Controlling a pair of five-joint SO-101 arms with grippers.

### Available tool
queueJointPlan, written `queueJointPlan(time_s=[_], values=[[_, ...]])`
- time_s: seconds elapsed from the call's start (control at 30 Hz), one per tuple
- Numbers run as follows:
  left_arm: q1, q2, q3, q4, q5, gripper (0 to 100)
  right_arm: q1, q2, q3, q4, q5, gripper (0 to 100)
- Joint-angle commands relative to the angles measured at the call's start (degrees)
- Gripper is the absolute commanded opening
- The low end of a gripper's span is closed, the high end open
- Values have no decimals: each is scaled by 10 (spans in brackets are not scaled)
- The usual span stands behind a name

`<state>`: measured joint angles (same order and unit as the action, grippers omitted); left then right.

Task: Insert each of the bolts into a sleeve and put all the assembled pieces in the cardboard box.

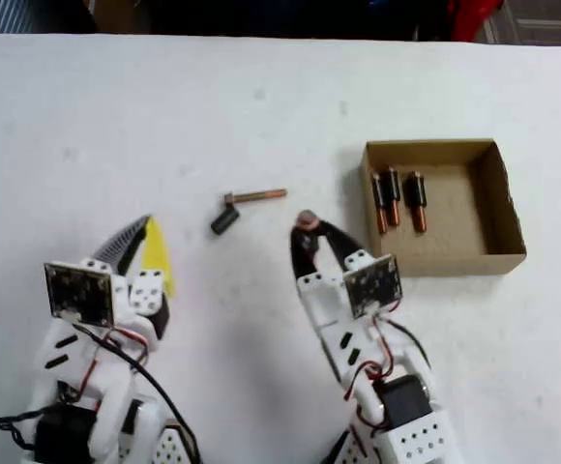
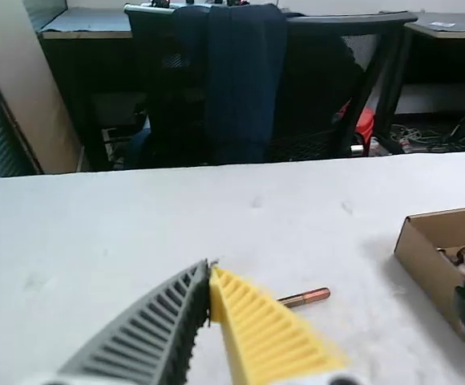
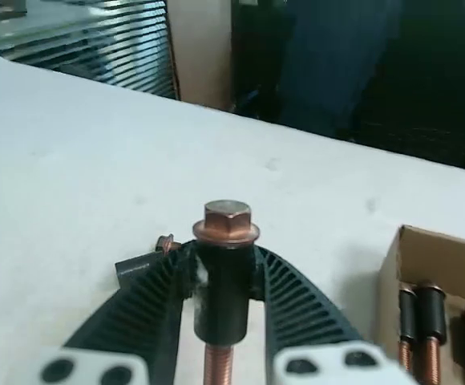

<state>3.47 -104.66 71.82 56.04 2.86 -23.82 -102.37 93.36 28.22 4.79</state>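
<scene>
**Right claw gripping a sleeved bolt, left claw closed on nothing**

My right claw (image 3: 223, 269) was clamped on a sleeved bolt (image 3: 220, 293). The black sleeve sat squeezed between my two dark fingers. The copper hex head stood clear above them and the threaded end stuck out below. I held the piece upright over the white table (image 1: 261, 97), just left of the cardboard box (image 1: 455, 240) as seen from above, near its front corner but not over the opening.

Inside the box lay three assembled pieces (image 1: 394, 198), side by side against the wall nearest my right claw. Their black sleeves were toward the far side and their copper shanks pointed back toward me.

Out on the table, between my two claws and a little farther from me, a loose bolt (image 1: 256, 196) lay flat. A loose sleeve (image 1: 224, 220) lay just beside its head end, at an angle to it. I could not tell whether the two touched.

My left claw (image 2: 210, 274) was closed, its grey side pressed against its yellow side right up to the tips, with nothing between them. It hung low over the table on my left, well apart from the box, with the loose bolt and sleeve off to its right.
</scene>
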Motion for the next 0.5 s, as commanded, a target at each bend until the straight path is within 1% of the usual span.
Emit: queueJointPlan(time_s=[0.0,0.1,0.23,0.3,0.47], values=[[-27,4,-24,22,-2,24,36,-6,-76,58,1,17],[-39,4,-4,42,-2,24,64,-6,-118,113,1,17],[-41,4,82,40,-2,24,88,-1,-172,182,2,17],[-41,4,105,40,-2,24,98,0,-200,215,2,17],[-41,4,155,45,-2,24,102,9,-251,272,43,17]])
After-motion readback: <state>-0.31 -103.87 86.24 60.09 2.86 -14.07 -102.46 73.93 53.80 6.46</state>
